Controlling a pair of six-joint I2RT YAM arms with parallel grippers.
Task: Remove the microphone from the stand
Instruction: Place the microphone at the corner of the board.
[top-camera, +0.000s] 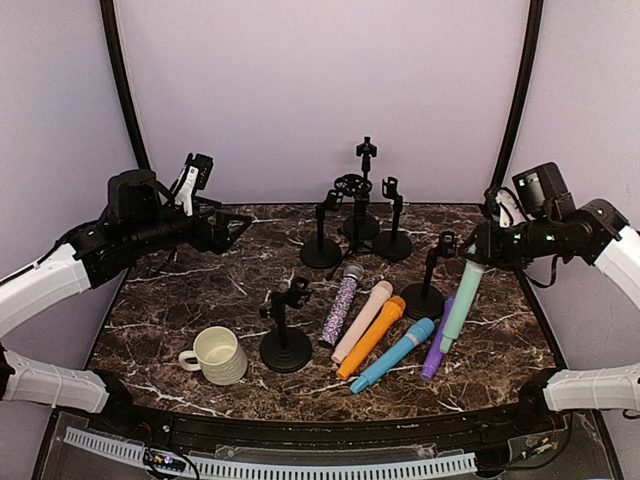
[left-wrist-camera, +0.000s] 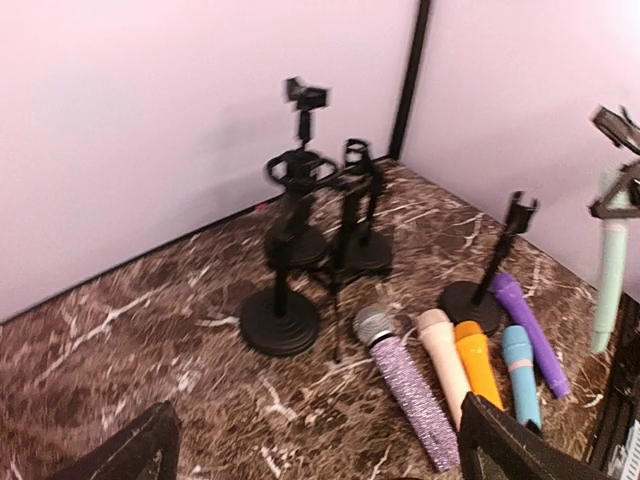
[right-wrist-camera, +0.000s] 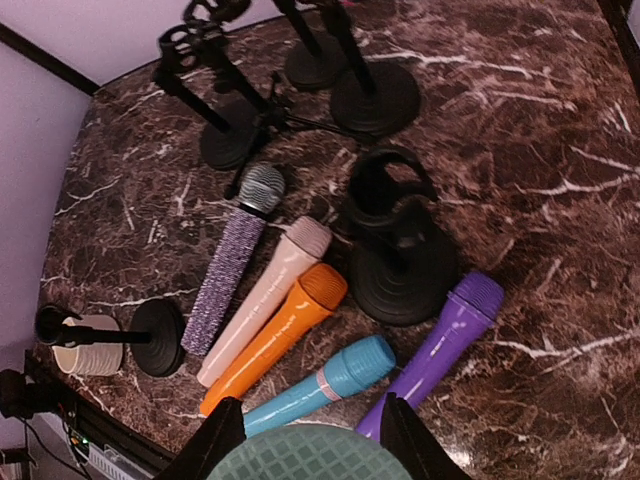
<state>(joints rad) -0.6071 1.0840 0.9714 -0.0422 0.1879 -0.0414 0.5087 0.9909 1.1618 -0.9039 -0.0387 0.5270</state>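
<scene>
Your right gripper (top-camera: 479, 250) pinches mint-green plastic microphone (top-camera: 461, 303), long axis near-upright. Black round-base stand (top-camera: 424, 298) at its 9 o'clock, clip empty. Left gripper (top-camera: 237, 225) spread, well apart.

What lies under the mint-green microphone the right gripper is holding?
Below the mint-green microphone in the right gripper lie the purple microphone and blue microphone on the marble table. The head and gripper fingers cover their lower ends.

The right pincer (top-camera: 477, 259) holds the mint-green microphone (top-camera: 460, 308) just beside a black stand (top-camera: 423, 301).
</scene>
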